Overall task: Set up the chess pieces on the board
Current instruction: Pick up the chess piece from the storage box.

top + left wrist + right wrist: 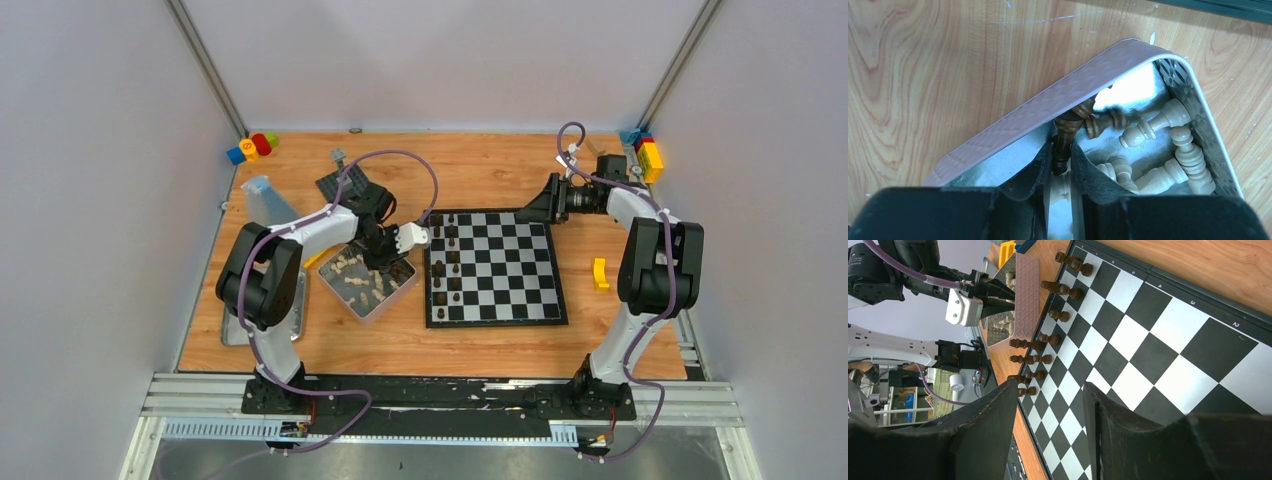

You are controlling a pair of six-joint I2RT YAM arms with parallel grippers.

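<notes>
The board (510, 270) lies right of the table's centre, with several dark brown chess pieces (445, 265) standing in its two left columns. Left of it sits a pale pinkish plastic basket of cream and dark brown pieces (1168, 150). My left gripper (1062, 160) reaches down into the basket, its fingers pressed on both sides of a dark brown chess piece (1064, 145) by the basket's wall (1048, 105). A second dark piece (1105, 122) lies beside it. My right gripper (1050, 387) hovers open over the board's (1158, 335) far right corner, holding nothing.
A yellow brick (600, 273) lies right of the board. Coloured bricks sit in the far left (252, 147) and far right (648, 155) corners. A dark studded baseplate (345, 183) and a pale blue block (265, 195) lie behind the basket. A flat grey plate (232, 328) rests beneath the left arm.
</notes>
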